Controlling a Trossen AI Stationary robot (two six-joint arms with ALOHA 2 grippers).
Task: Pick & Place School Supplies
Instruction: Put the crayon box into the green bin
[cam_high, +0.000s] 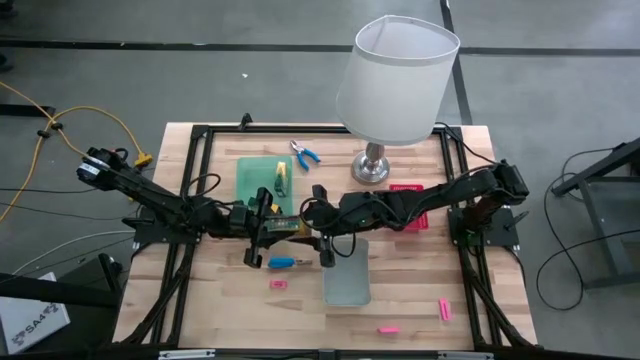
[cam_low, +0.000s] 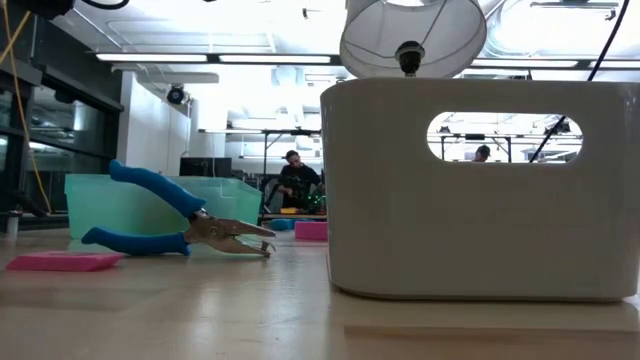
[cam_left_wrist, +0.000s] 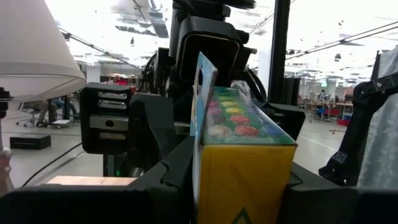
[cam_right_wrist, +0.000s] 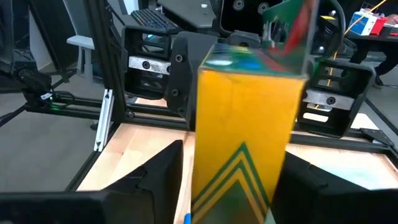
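Your yellow-and-green box (cam_left_wrist: 244, 134) is up off the worktop (cam_high: 410, 300), just past the near edge of the green tray (cam_high: 256, 180), caught between the two arms where they meet. The left end effector (cam_left_wrist: 239, 180) is closed to a middling width on the box, with a finger (cam_left_wrist: 177, 171) pressed against each side. From the opposite side, the right end effector (cam_right_wrist: 239, 180) stands part open around the same box. Its fingers (cam_right_wrist: 161, 168) flank the box, and a sliver of gap shows on one side, so it does not seem to grip.

A second yellow-and-green piece (cam_high: 281, 178) lies on the green tray itself. The blue-handled pliers (cam_high: 305, 153) lie on the worktop just beyond the tray's far right corner. The blue-handled screwdriver (cam_high: 281, 262) lies nearer to you than the tray, below the held box. One pink bar (cam_high: 278, 284) lies just nearer to you than the screwdriver, and two more (cam_high: 444, 310) are well away from the tray, toward the near right corner of the worktop.

The grey tray (cam_high: 346, 275) sits on the near side of the green tray, off to its right. The pink tray (cam_high: 408, 205) and the lamp (cam_high: 395, 80) are further right.
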